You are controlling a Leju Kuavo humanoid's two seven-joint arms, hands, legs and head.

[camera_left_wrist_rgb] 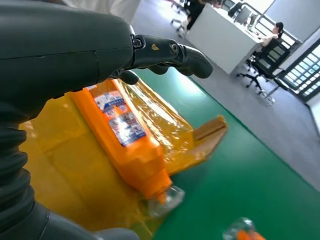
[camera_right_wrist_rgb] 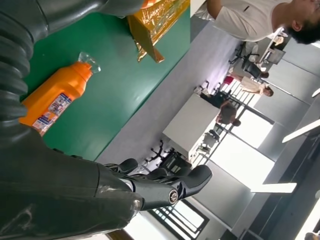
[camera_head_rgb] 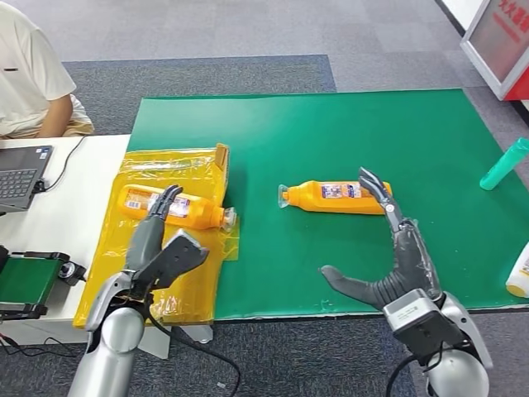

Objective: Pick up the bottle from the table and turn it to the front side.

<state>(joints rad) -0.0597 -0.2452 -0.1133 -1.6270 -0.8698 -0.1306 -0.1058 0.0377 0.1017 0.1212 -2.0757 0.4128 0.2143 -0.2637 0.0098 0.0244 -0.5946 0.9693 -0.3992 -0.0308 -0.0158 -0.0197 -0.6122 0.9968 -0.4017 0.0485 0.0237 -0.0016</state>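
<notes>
Two orange bottles with clear caps lie on their sides. One bottle (camera_head_rgb: 178,207) (camera_left_wrist_rgb: 122,137) rests on a yellow plastic bag (camera_head_rgb: 187,289), label up, cap pointing right. My left hand (camera_head_rgb: 156,244) (camera_left_wrist_rgb: 75,55) hovers over it with its fingers (camera_left_wrist_rgb: 170,52) stretched above the label and its thumb apart, gripping nothing. The other bottle (camera_head_rgb: 334,197) (camera_right_wrist_rgb: 53,100) lies on the green mat (camera_head_rgb: 374,124), cap pointing left. My right hand (camera_head_rgb: 393,256) (camera_right_wrist_rgb: 113,192) is spread wide just near of that bottle's base end, with its fingertips at the base and its thumb pointing left.
A teal bottle (camera_head_rgb: 504,165) and a white bottle (camera_head_rgb: 519,277) lie at the mat's right edge. On the white table at left are a laptop (camera_head_rgb: 21,169) and a small device (camera_head_rgb: 25,281). A person in a white shirt (camera_head_rgb: 31,74) sits behind them.
</notes>
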